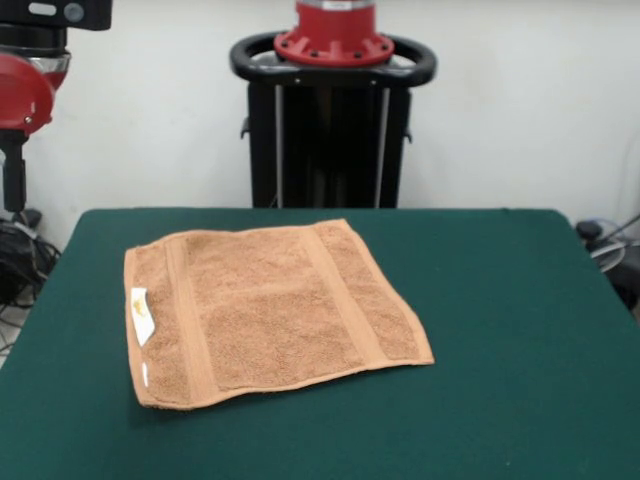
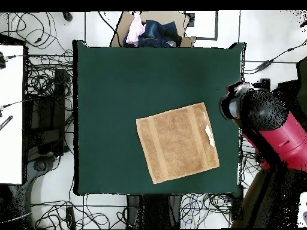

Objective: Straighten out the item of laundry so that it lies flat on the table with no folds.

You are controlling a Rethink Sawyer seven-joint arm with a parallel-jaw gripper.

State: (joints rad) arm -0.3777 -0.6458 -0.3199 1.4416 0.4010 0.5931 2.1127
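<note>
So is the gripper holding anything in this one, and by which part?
Nothing is held. The towel lies spread on the table, untouched; the arm is off to the side, its gripper empty.

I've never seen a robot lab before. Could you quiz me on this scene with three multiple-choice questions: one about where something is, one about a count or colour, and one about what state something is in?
1. Where is the small white label on the towel?
A. in its middle
B. at one edge
C. on the table beside it

2. How many flat woven bands cross the towel?
A. two
B. four
C. none

3. How does the towel lie on the green table?
A. crumpled in a heap
B. folded in half
C. spread flat

Answers: 1 B, the label sits at the edge beside one band. 2 A, two smooth stripes run across the pile. 3 C, all four corners show, with no folds.
</note>
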